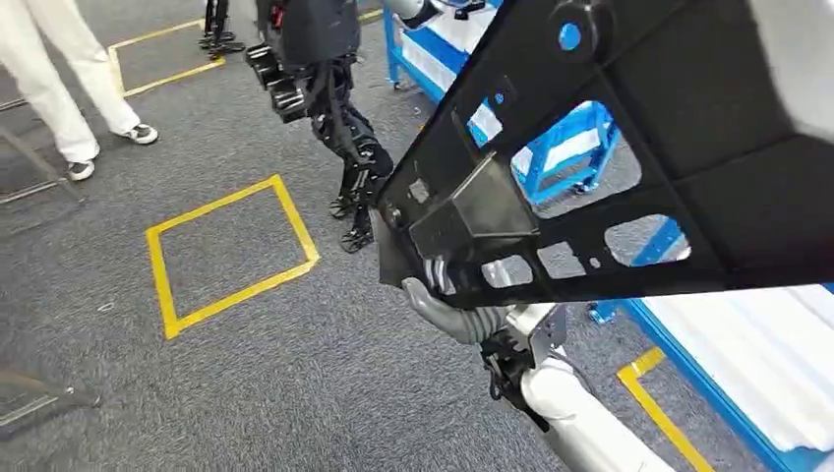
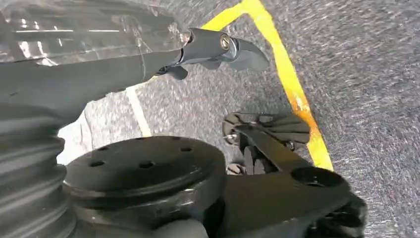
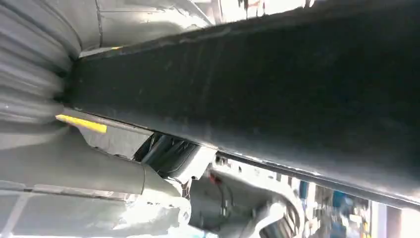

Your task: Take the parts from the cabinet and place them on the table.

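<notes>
The black part (image 1: 629, 147), a large flat panel with cut-out openings, was held off the floor and tilted, spanning the upper right of the head view above the grey carpet (image 1: 295, 383). The right hand (image 1: 447, 305) gripped the part at its lower end: the grey thumb lay under the edge and the fingers reached up behind the panel, showing through one of its openings. In the right wrist view the part (image 3: 277, 89) ran as a broad dark band directly against the ribbed cover of the right hand (image 3: 59, 163), with the thumb extended beneath it. The left hand (image 2: 99, 59) appeared in the left wrist view with its thumb extended over the carpet and a yellow floor line (image 2: 287, 74); nothing lay between the visible fingers, but whether that hand was open or closed could not be determined. Below and behind the part stood a blue-framed table (image 1: 747, 383) with a white top, its near edge running along the lower right of the head view. A second blue frame (image 1: 561, 147) showed through the part's openings. A yellow taped square (image 1: 231, 256) marked the carpet to the left of the part. Another robot's dark legs (image 1: 344, 138) stood just beyond the part's lower end, and a person's white-trousered legs (image 1: 59, 79) stood at the far left, well apart from the part.
</notes>
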`<state>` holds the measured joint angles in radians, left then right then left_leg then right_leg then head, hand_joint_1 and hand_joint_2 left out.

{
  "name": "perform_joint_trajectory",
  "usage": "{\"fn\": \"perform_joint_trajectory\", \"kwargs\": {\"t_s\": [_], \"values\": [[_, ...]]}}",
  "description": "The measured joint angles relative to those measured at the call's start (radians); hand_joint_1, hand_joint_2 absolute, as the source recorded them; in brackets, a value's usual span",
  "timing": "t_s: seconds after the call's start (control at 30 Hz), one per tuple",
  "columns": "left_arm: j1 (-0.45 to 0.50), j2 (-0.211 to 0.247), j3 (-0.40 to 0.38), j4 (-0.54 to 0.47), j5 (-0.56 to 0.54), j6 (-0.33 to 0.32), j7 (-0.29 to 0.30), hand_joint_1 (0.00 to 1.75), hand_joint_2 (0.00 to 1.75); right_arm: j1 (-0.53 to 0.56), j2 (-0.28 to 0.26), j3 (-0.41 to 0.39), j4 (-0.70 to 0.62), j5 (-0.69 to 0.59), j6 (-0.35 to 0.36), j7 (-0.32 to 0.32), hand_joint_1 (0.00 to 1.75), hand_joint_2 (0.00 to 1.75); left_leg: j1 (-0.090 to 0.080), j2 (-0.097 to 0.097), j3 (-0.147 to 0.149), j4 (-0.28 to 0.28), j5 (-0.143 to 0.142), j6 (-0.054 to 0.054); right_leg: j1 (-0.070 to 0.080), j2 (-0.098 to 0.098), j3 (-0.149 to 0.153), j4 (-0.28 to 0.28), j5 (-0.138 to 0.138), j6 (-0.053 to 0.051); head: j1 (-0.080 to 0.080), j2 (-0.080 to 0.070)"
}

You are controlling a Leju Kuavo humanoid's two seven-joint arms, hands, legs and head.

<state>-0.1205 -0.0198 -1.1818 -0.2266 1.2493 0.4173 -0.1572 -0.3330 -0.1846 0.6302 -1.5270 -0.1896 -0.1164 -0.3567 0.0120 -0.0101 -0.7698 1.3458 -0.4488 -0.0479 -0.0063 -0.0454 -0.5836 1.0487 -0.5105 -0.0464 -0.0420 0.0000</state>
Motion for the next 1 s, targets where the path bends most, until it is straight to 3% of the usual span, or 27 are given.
{"fn": "perform_joint_trajectory", "kwargs": {"t_s": [0.03, 0.07, 0.1, 0.13, 0.17, 0.27, 0.3, 0.33, 0.37, 0.4, 0.43, 0.47, 0.5, 0.53, 0.6, 0.63, 0.67, 0.7, 0.77, 0.8, 0.83, 0.87, 0.93, 0.97, 1.0], "values": [[0.0, 0.0, 0.0, 0.0, 0.0, 0.0, 0.0, 0.0, 1.75, 0.0, 0.0, 0.0, 0.0, 0.0, 0.0, 0.0, 1.75, 1.75, -0.002, 0.001, 0.022, -0.039, 0.029, 0.005, 0.003, -0.012, 0.002, 0.0, -0.002, -0.001, -0.003, 0.0], [0.001, 0.0, 0.0, 0.0, 0.002, 0.001, 0.0, 0.0, 1.75, -0.001, 0.0, 0.0, 0.0, 0.001, 0.001, 0.0, 1.75, 1.75, -0.006, 0.008, 0.066, -0.121, 0.072, 0.015, 0.005, -0.025, 0.005, 0.0, -0.004, -0.001, -0.005, 0.0], [0.002, 0.0, 0.0, 0.0, 0.003, 0.001, 0.0, 0.0, 1.75, -0.001, 0.001, 0.0, 0.0, 0.001, 0.002, 0.0, 1.75, 1.75, -0.014, 0.028, 0.111, -0.203, 0.107, 0.025, 0.006, -0.035, 0.01, -0.001, -0.006, -0.001, -0.006, 0.0], [0.0, 0.0, 0.0, 0.0, 0.003, 0.002, 0.0, 0.0, 1.75, -0.001, 0.001, 0.0, 0.0, 0.001, 0.002, 0.0, 1.75, 1.75, -0.031, 0.089, 0.149, -0.283, 0.117, 0.04, 0.007, -0.046, 0.014, -0.003, -0.009, 0.001, -0.008, 0.0], [-0.003, 0.001, 0.0, 0.0, 0.004, 0.002, 0.0, 0.0, 1.75, -0.001, 0.001, 0.0, 0.0, 0.001, 0.003, 0.0, 1.75, 1.75, -0.039, 0.109, 0.154, -0.303, 0.111, 0.046, 0.013, -0.058, 0.015, 0.0, -0.013, 0.006, -0.008, 0.0], [0.002, 0.001, 0.001, 0.0, 0.006, 0.004, 0.0, 0.0, 1.75, -0.002, 0.002, 0.0, 0.0, 0.001, 0.006, 0.0, 1.75, 1.75, -0.044, 0.07, 0.146, -0.309, 0.117, 0.053, 0.009, -0.097, 0.021, -0.011, -0.013, 0.014, -0.006, 0.0], [0.003, 0.001, 0.001, 0.0, 0.007, 0.005, 0.0, 0.0, 1.75, -0.004, 0.003, 0.0, 0.0, 0.001, 0.007, 0.001, 1.75, 1.75, -0.032, 0.054, 0.16, -0.329, 0.127, 0.061, 0.011, -0.095, 0.024, -0.01, -0.019, 0.02, -0.007, 0.0], [0.005, 0.0, 0.002, 0.0, 0.007, 0.005, 0.001, 0.0, 1.75, -0.004, 0.002, -0.001, 0.0, 0.001, 0.007, 0.002, 1.75, 1.75, -0.029, 0.042, 0.166, -0.342, 0.135, 0.058, 0.006, -0.033, 0.023, 0.008, -0.027, 0.024, -0.003, 0.0], [0.003, 0.0, 0.002, 0.0, 0.008, 0.005, 0.002, 0.0, 1.75, -0.005, 0.002, -0.002, 0.0, 0.001, 0.007, 0.0, 1.75, 1.75, -0.025, 0.031, 0.168, -0.345, 0.139, 0.062, 0.002, 0.018, 0.001, 0.05, -0.052, 0.028, 0.003, 0.0], [-0.001, 0.0, 0.002, 0.0, 0.008, 0.007, 0.002, 0.0, 1.75, -0.004, 0.002, -0.002, 0.0, 0.001, 0.008, 0.0, 1.75, 1.75, -0.024, 0.019, 0.167, -0.345, 0.139, 0.067, 0.0, 0.036, -0.036, 0.123, -0.089, 0.031, 0.009, 0.0], [-0.002, 0.0, 0.002, 0.0, 0.008, 0.007, 0.002, 0.0, 1.75, 0.001, 0.0, -0.003, 0.001, 0.002, 0.008, 0.001, 1.75, 1.75, -0.024, 0.003, 0.167, -0.344, 0.139, 0.067, -0.002, 0.041, -0.075, 0.2, -0.119, 0.034, 0.016, 0.0], [-0.002, -0.001, 0.002, 0.0, 0.008, 0.007, 0.001, 0.0, 1.75, 0.005, 0.0, -0.003, 0.002, 0.002, 0.008, 0.002, 1.75, 1.75, -0.023, -0.013, 0.168, -0.343, 0.138, 0.067, -0.005, 0.042, -0.108, 0.256, -0.132, 0.038, 0.021, 0.0], [-0.001, -0.002, 0.002, 0.0, 0.008, 0.007, 0.001, 0.0, 1.75, 0.007, -0.001, -0.003, 0.003, 0.004, 0.008, 0.002, 1.75, 1.75, -0.021, -0.028, 0.168, -0.341, 0.137, 0.066, -0.007, 0.042, -0.122, 0.269, -0.121, 0.042, 0.023, 0.0], [0.001, -0.002, 0.002, 0.0, 0.008, 0.007, 0.001, 0.0, 1.75, 0.006, -0.001, -0.003, 0.003, 0.004, 0.008, 0.002, 1.75, 1.75, -0.019, -0.041, 0.168, -0.337, 0.135, 0.063, -0.01, 0.042, -0.114, 0.24, -0.09, 0.046, 0.026, 0.0], [0.001, -0.002, 0.002, 0.0, 0.008, 0.007, 0.0, 0.0, 1.75, 0.006, -0.001, -0.004, 0.003, 0.005, 0.008, 0.002, 1.75, 1.75, -0.011, -0.07, 0.167, -0.322, 0.127, 0.052, -0.021, 0.055, -0.054, 0.099, -0.001, 0.056, 0.031, 0.0], [0.001, -0.002, 0.002, 0.0, 0.008, 0.007, 0.0, 0.0, 1.75, 0.006, -0.002, -0.004, 0.003, 0.005, 0.008, 0.002, 1.75, 1.75, -0.007, -0.081, 0.164, -0.309, 0.119, 0.043, -0.029, 0.085, -0.026, 0.029, 0.019, 0.061, 0.035, 0.0], [-0.002, -0.001, 0.002, 0.0, 0.007, 0.008, -0.002, 0.0, 1.75, 0.007, -0.002, -0.004, 0.003, 0.007, 0.008, 0.003, 1.75, 1.75, -0.01, -0.092, 0.15, -0.293, 0.112, 0.033, -0.03, 0.132, -0.017, 0.017, 0.001, 0.063, 0.041, 0.0], [-0.002, -0.001, 0.002, 0.0, 0.007, 0.008, -0.003, 0.0, 1.75, 0.008, -0.002, -0.004, 0.002, 0.01, 0.006, 0.003, 1.75, 1.75, -0.007, -0.102, 0.145, -0.291, 0.114, 0.029, -0.027, 0.12, -0.023, 0.023, 0.001, 0.05, 0.04, 0.0], [0.005, -0.001, 0.002, 0.0, 0.005, 0.007, -0.003, 0.0, 1.75, 0.008, -0.003, -0.005, 0.002, 0.012, 0.0, 0.006, 1.75, 1.75, 0.001, -0.118, 0.141, -0.298, 0.118, 0.016, -0.017, 0.103, -0.022, 0.023, 0.0, 0.035, 0.037, 0.0], [0.006, -0.001, 0.002, 0.0, 0.004, 0.007, -0.003, 0.0, 1.75, 0.007, -0.003, -0.005, 0.001, 0.013, -0.002, 0.006, 1.75, 1.75, 0.002, -0.126, 0.14, -0.295, 0.119, 0.011, -0.02, 0.091, -0.02, 0.017, 0.004, 0.028, 0.037, 0.0], [0.007, -0.001, 0.002, 0.0, 0.004, 0.007, -0.003, 0.0, 1.75, 0.008, -0.003, -0.005, -0.003, 0.013, -0.004, 0.008, 1.75, 1.75, -0.002, -0.079, 0.138, -0.275, 0.107, 0.007, -0.021, 0.078, -0.018, 0.013, 0.006, 0.022, 0.035, 0.0], [0.005, -0.001, 0.002, 0.0, 0.003, 0.007, -0.003, 0.0, 1.75, 0.011, -0.003, -0.005, -0.007, 0.013, -0.007, 0.01, 1.75, 1.75, -0.007, -0.035, 0.119, -0.234, 0.079, 0.003, -0.019, 0.067, -0.016, 0.013, 0.006, 0.018, 0.017, 0.0], [0.0, -0.001, 0.002, 0.0, 0.001, 0.007, -0.003, 0.0, 1.75, 0.012, -0.006, -0.006, -0.008, 0.013, -0.012, 0.013, 1.75, 1.75, -0.003, -0.006, 0.051, -0.091, 0.008, -0.002, -0.011, 0.039, -0.015, 0.013, 0.001, 0.009, 0.006, 0.0], [0.001, -0.001, 0.002, 0.0, 0.0, 0.007, -0.004, 0.0, 1.75, 0.014, -0.006, -0.006, -0.008, 0.013, -0.013, 0.016, 1.75, 1.75, -0.002, -0.002, 0.02, -0.025, -0.016, -0.002, -0.008, 0.025, -0.013, 0.013, 0.0, 0.006, 0.003, 0.0], [0.002, -0.001, 0.002, 0.0, -0.001, 0.007, -0.005, 0.0, 1.75, 0.016, -0.007, -0.006, -0.008, 0.013, -0.015, 0.017, 1.75, 1.75, -0.002, 0.0, 0.003, 0.009, -0.018, -0.001, -0.006, 0.011, -0.012, 0.013, -0.002, 0.003, 0.0, 0.0]]}}
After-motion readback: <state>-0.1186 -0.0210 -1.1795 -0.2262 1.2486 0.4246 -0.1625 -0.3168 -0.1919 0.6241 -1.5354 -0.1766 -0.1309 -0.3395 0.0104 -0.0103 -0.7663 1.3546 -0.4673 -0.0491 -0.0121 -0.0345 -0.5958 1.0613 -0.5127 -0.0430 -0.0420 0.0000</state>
